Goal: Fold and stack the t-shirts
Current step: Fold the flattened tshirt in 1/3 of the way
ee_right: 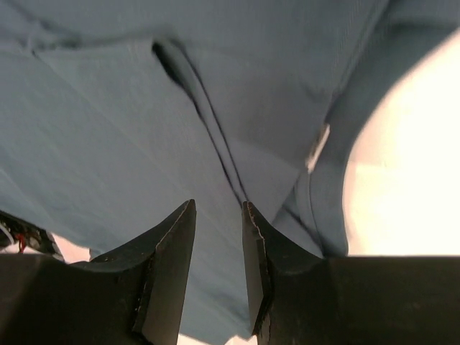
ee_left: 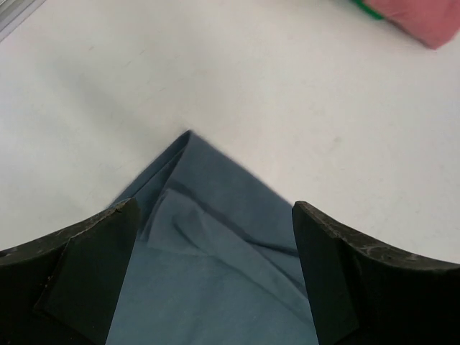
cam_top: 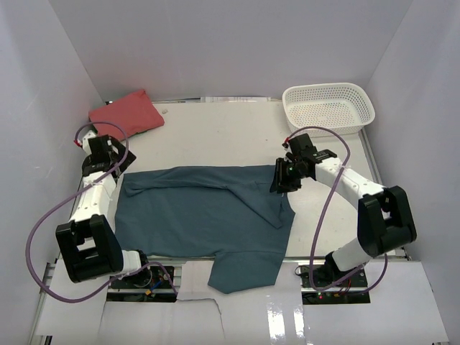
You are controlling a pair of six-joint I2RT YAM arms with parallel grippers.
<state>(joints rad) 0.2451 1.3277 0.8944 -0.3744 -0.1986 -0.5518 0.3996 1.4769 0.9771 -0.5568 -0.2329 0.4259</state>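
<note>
Teal t-shirt (cam_top: 201, 215), right edge hidden beneath narrowly parted right gripper (ee_right: 218, 208); left gripper (ee_left: 215, 208) spread wide.

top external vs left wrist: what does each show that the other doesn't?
Only top external: the white basket at the far right, the right pincer at the right edge of the teal t-shirt, and the whole shirt spread out, one part reaching past the table's near edge.
Only left wrist: close detail of the shirt's folded corner and its seams, framed by the open left pincer.
Both: the teal t-shirt, the red t-shirt, the white table, the left pincer.
</note>
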